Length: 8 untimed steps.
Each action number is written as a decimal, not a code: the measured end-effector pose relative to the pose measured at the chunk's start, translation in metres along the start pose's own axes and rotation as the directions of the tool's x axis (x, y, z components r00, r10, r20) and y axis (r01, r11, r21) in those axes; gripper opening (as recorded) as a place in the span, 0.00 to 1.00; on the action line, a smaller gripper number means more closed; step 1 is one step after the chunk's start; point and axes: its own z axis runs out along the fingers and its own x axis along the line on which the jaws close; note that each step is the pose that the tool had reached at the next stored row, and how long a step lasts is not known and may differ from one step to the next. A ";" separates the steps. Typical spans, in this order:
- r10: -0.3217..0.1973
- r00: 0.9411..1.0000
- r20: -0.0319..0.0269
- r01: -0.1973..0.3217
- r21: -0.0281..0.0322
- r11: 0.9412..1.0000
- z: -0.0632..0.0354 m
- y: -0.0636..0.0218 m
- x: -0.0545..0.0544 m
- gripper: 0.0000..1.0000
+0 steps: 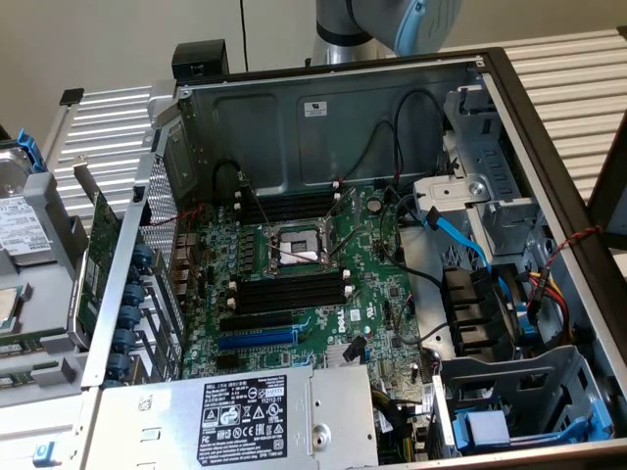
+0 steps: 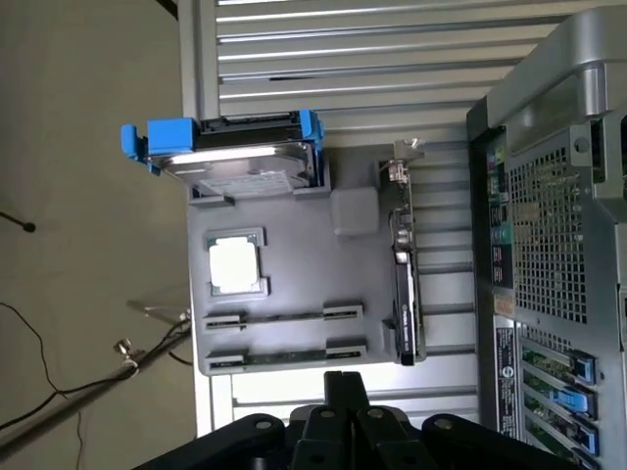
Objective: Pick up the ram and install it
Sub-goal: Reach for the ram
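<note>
Black fingers point(image 2: 338, 392) closed and empty; thin green ram stick point(image 2: 284, 315) lies in grey plastic tray point(image 2: 294, 264); black motherboard slots point(image 1: 294, 291) unfilled.

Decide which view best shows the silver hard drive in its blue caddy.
The wrist view: the silver hard drive in its blue caddy sits whole on the grey tray. The exterior view cuts it off at its left edge.

The motherboard point(image 1: 377, 294) is green, its slots point(image 1: 289, 291) black, the tray point(image 2: 294, 264) grey, and the ram point(image 2: 284, 316) looks dark, possibly green.
</note>
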 end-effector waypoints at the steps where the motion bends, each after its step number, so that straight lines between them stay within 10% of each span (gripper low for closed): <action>1: 0.000 1.000 -0.001 0.000 0.000 1.000 0.0003 -0.0001 0.000 0.11; 8: 0.000 1.000 -0.005 0.000 0.000 1.000 0.0011 0.0009 0.001 0.11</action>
